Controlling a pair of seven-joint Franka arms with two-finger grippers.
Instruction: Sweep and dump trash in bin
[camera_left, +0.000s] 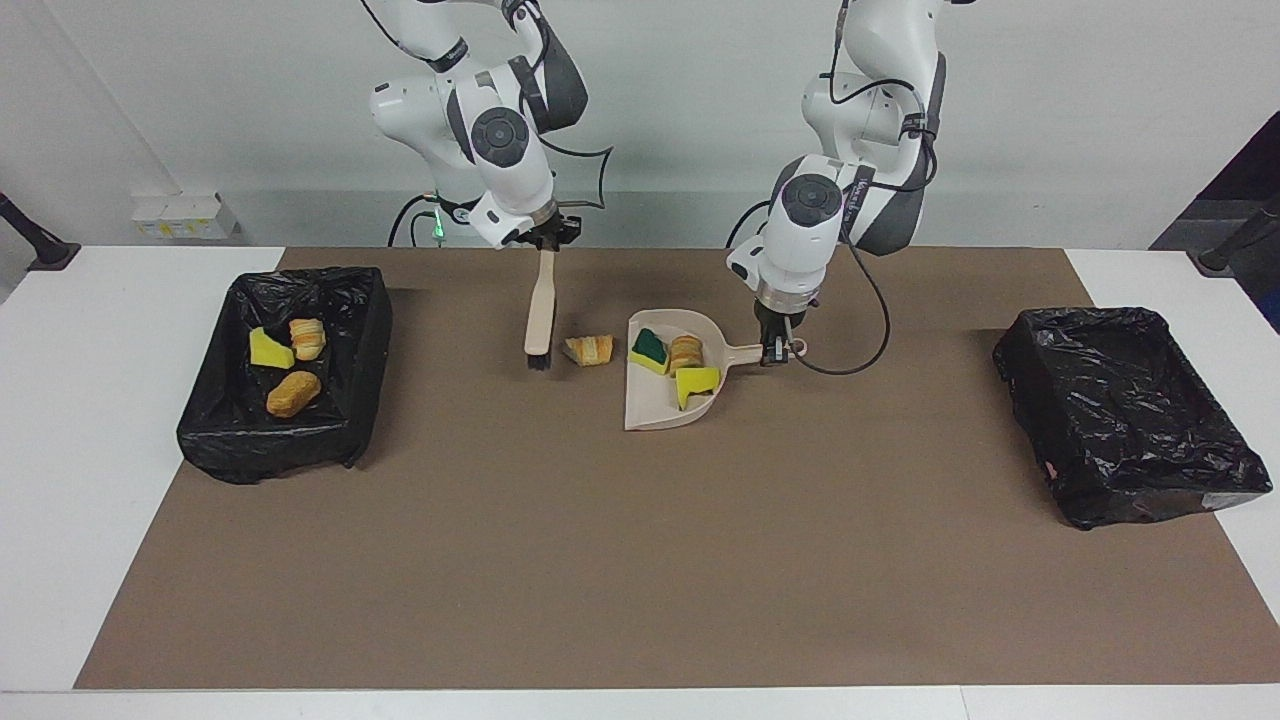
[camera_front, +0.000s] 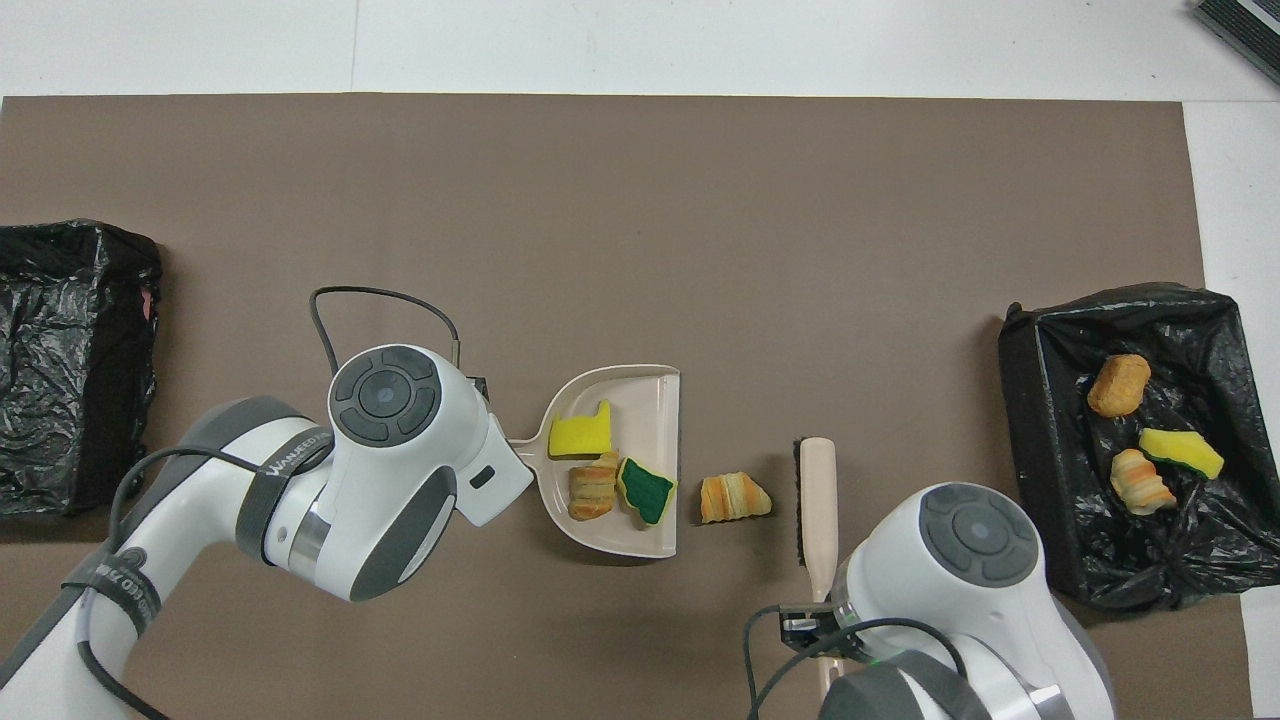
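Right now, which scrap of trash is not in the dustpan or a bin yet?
The striped orange bread lump, lying alone on the brown mat between the brush and the dustpan. Every other scrap sits in the dustpan or a bin.

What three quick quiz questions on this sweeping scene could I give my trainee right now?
1. How many scraps lie in the dustpan?
2. True or false: the bread scrap on the mat sits between the brush and the dustpan's open edge.
3. Which holds trash: the bin at the right arm's end or the bin at the left arm's end?

Key: 1. Three. 2. True. 3. The bin at the right arm's end, holding three pieces.
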